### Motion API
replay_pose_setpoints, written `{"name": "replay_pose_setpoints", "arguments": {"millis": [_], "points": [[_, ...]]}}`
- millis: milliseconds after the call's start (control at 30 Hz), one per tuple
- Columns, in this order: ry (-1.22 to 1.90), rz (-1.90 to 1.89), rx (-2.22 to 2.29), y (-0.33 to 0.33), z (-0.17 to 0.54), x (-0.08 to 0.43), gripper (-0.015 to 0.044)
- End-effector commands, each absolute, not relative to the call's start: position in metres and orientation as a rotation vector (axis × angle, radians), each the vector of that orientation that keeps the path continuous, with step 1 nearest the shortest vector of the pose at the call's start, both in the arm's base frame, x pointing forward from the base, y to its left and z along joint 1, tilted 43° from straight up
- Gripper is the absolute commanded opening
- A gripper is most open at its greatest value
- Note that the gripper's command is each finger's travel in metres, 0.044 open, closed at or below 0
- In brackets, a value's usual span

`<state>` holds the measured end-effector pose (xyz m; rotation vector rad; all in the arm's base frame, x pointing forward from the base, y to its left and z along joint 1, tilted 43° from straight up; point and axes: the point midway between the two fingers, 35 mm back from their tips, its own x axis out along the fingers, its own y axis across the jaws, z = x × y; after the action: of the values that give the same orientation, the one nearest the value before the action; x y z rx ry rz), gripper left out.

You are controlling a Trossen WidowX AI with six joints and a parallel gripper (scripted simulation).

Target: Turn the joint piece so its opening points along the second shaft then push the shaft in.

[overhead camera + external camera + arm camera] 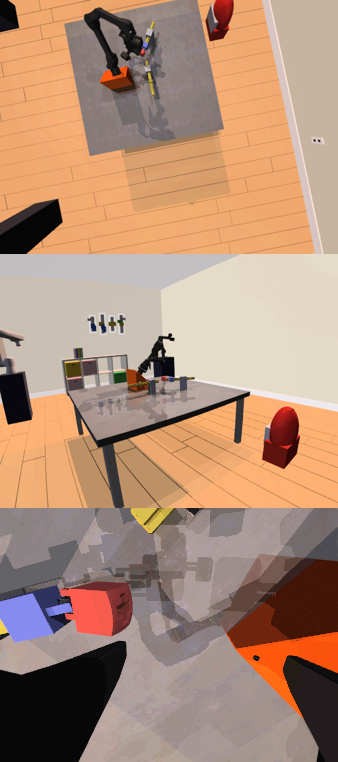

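Note:
The red joint piece (142,52) (163,378) (95,609) is hinged to a blue piece (145,45) (171,379) (27,615) on the yellow fixed shaft (153,25) (189,378), held by a grey block (149,31) (183,383). In the top view the red piece slants down-left, out of line with the second yellow shaft (151,86) (136,384) (152,517). That shaft runs through its grey block (147,68) (152,387); a gap separates its end from the red piece. My gripper (203,655) is open and empty, with the red piece outside its fingers, beyond the left one in the wrist view.
The orange arm base (116,79) (133,381) (272,663) stands left of the second shaft in the top view. Both blocks stand on the grey table (191,103) (109,420). A red object on a red box (218,34) (281,452) is off the table.

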<state>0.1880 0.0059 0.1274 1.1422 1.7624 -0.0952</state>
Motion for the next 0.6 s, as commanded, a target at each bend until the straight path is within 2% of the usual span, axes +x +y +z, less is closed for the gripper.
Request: {"name": "replay_pose_setpoints", "arguments": {"millis": [0, 567], "points": [[1.786, -0.227, 1.225, 0.0065, 0.1258, 0.1886, 0.0440], [1.798, -0.708, 1.503, 0.0097, 0.1235, 0.1898, 0.0440]]}}
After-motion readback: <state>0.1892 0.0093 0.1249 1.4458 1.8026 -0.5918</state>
